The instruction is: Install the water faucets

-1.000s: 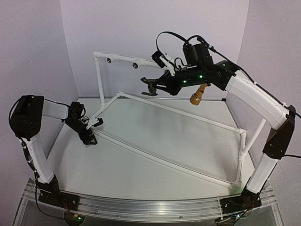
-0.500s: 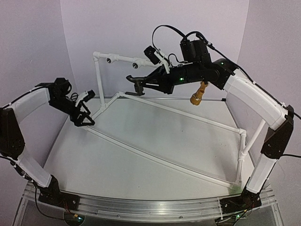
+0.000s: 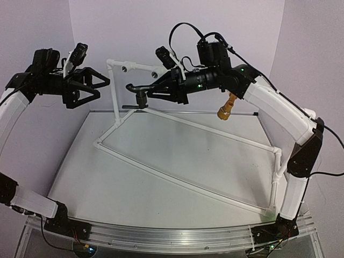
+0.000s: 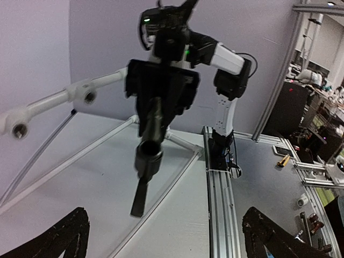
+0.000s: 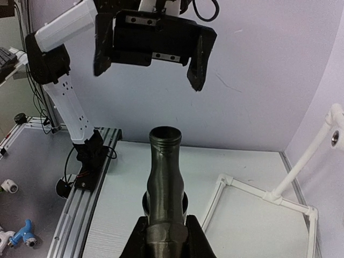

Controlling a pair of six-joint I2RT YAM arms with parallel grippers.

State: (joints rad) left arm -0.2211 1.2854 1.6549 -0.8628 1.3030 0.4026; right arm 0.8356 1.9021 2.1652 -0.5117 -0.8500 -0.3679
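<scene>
My right gripper (image 3: pixel 153 91) is shut on the matte black water faucet (image 3: pixel 137 92), holding it in the air just in front of the white pipe frame's upper bar. Its threaded open end (image 5: pixel 165 135) points away from the right wrist camera, and its lever (image 4: pixel 141 194) hangs down. My left gripper (image 3: pixel 99 86) is raised at the far left, open wide and empty, facing the black faucet with a gap between them. The brass-yellow faucet (image 3: pixel 226 106) hangs from the back bar on the right. Two white sockets (image 3: pixel 124 68) (image 3: pixel 156 73) sit on the upper bar.
The white pipe frame (image 3: pixel 183 180) lies across the table, with an upright post (image 3: pixel 114 97) at the back left and another (image 3: pixel 277 172) at the right. An aluminium rail (image 3: pixel 161 236) runs along the near edge. The purple walls stand close behind.
My left arm has risen from the table to the height of the upper bar, its jaws opening wider. My right arm has carried the black faucet leftwards towards it.
</scene>
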